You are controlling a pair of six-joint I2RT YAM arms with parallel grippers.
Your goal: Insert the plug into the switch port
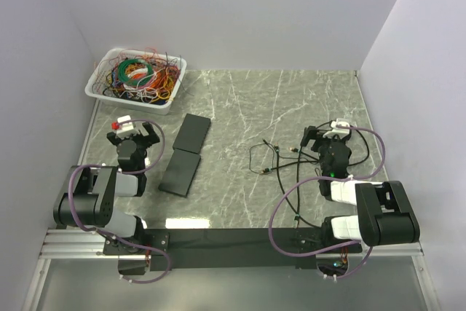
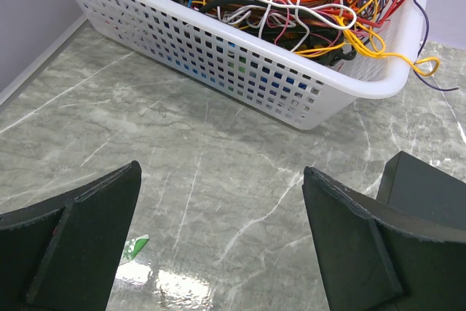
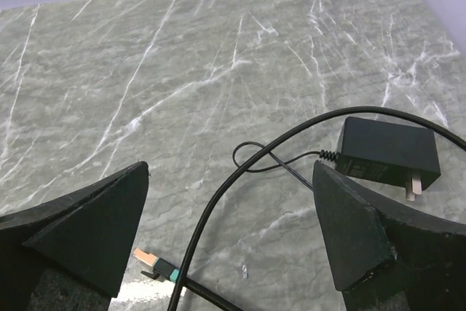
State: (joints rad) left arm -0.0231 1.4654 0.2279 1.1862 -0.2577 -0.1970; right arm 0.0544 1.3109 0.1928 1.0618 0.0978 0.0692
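Top external view: at the near edge the two arms stand bolted to a black rail. Beyond it stretches the grey-green marble-patterned tabletop (image 1: 291,100), closed in by plain pale walls on the left, right and far sides.

The left gripper (image 1: 133,135) sits low over the table's left side, jaws spread wide and holding nothing. Two flat black rectangular boxes (image 1: 186,154) lie end to end just to its right; their ports cannot be made out. In the far left corner stands a white perforated plastic basket (image 1: 98,89) heaped with coloured wires.

The right gripper (image 1: 325,138) is low over the right side, jaws likewise wide apart and empty. In the right wrist view, the small copper-tipped plug with a green boot (image 3: 154,266) lies flat on the table. It is below the gap between the fingers, close to the left-hand finger but not touching it. Thin black cable (image 3: 218,202) curves past it towards a black boxy power adapter (image 3: 388,152) lying just ahead of the other finger.
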